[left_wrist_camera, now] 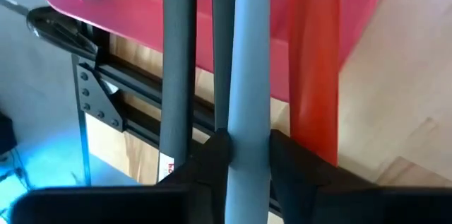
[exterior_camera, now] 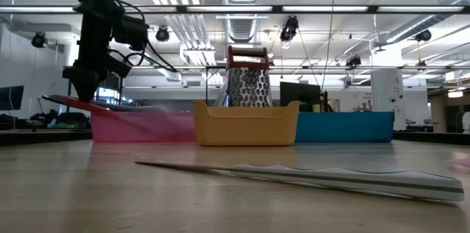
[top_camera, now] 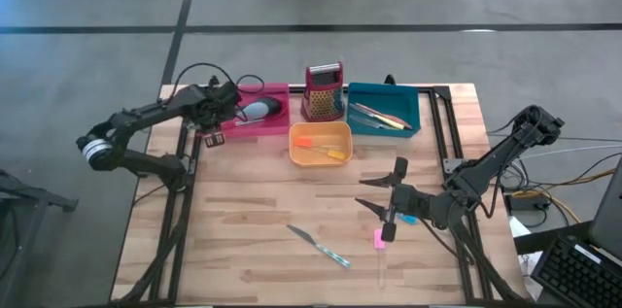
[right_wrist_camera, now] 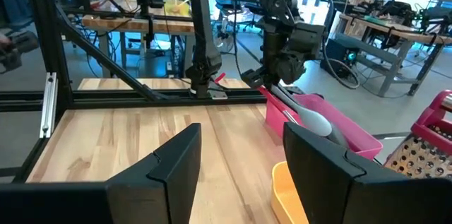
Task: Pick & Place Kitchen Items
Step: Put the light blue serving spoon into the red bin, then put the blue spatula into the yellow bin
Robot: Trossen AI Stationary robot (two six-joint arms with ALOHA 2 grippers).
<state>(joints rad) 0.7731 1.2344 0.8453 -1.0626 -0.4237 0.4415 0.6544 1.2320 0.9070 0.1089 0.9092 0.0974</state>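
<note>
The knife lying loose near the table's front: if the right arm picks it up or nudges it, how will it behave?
The knife lies flat and slim on the bare wood, so it will probably slide or pivot when nudged and be hard to get fingers under. It looks rigid and light. The smooth blade may slip.

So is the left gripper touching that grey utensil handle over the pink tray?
Touching. The left wrist view shows the left gripper clamped on the grey handle.

Grater (top_camera: 324, 91) stands between two trays (top_camera: 251, 125), behind a third.
</note>
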